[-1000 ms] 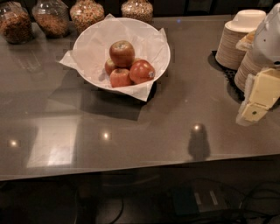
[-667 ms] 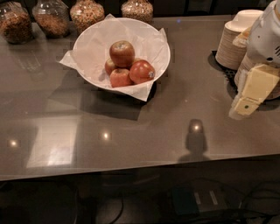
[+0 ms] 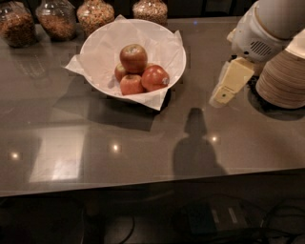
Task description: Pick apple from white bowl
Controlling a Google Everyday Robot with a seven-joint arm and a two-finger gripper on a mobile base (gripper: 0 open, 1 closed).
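Note:
The white bowl (image 3: 102,45), wide and lined with crumpled white paper, stands at the back left of the dark table. Several apples lie in it. The apple (image 3: 133,57), red with a yellowish blush around its stem dimple, sits on top of the pile. A deep red apple with a small sticker (image 3: 153,77) lies to its right, and smaller paler apples (image 3: 130,85) lie below. My gripper (image 3: 224,93), cream-coloured, hangs from the white arm (image 3: 259,33) to the right of the bowl, above the table and apart from the rim.
A stack of beige disposable bowls (image 3: 283,78) stands at the right edge, just behind the arm. Several glass jars of nuts and grains (image 3: 95,13) line the back edge behind the bowl. The table's front edge (image 3: 152,183) runs across below.
My gripper has moved left, from beside the stacked bowls toward the white bowl. The bowl and apples have not moved.

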